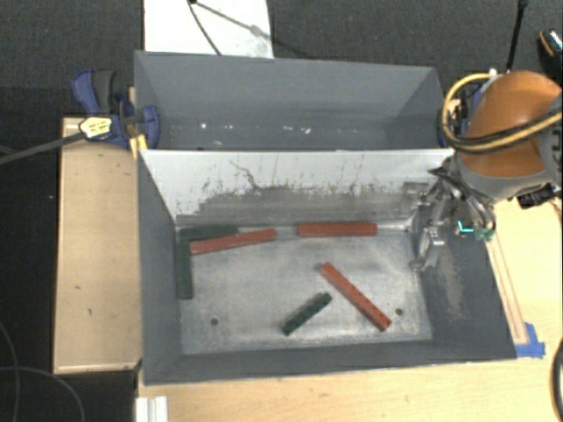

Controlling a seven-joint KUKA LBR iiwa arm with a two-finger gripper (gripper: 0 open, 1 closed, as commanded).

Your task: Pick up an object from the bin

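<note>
My gripper (428, 251) hangs at the right side of the bin, above the right wall's slope, with nothing between its fingers. Near it lies a long red bar (354, 296), set diagonally on the bin floor to its lower left. A short dark green bar (306, 314) lies just left of that red bar's lower half. Another red bar (337, 229) rests along the back edge of the floor, to the left of the gripper.
A third red bar (233, 241) lies at the back left, beside a dark bar (208, 233) behind it. A dark green bar (183, 271) runs along the left wall. The arm with its orange cover stands over the bin's right rim.
</note>
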